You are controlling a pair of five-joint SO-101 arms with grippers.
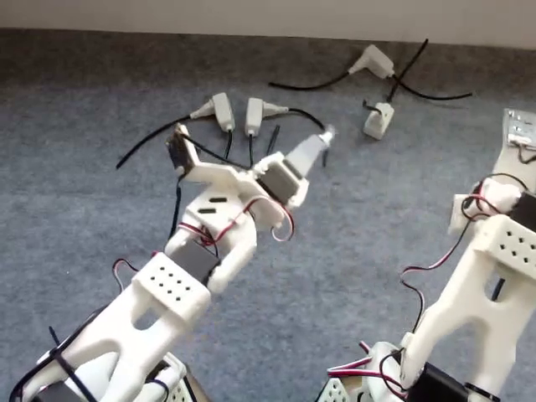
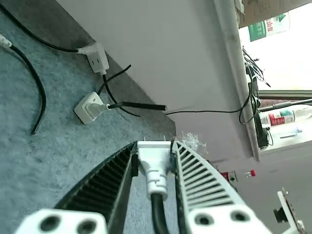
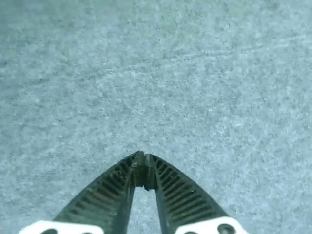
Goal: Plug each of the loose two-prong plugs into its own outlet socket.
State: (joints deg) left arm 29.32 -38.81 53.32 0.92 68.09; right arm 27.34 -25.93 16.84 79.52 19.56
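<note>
My left gripper [image 2: 153, 145] is shut on a white two-prong plug [image 2: 155, 163], prongs pointing out past the fingertips and its black cord running back between the fingers. In the high view this gripper [image 1: 316, 149] hovers over the carpet mid-table. Beyond it lie a small white outlet socket [image 2: 89, 107] on a black cord and a second white socket, with a plug [image 2: 96, 56] in it, close to the wall; both sit at the back right in the high view. My right gripper [image 3: 145, 157] is shut on nothing, over bare carpet.
Two more white cord ends [image 1: 222, 109] [image 1: 254, 114] lie side by side at the back centre, with black cords [image 1: 151, 142] trailing left and right. The right arm [image 1: 494, 243] stands at the right edge. A white wall [image 2: 161, 58] borders the grey carpet [image 1: 100, 209] at the back.
</note>
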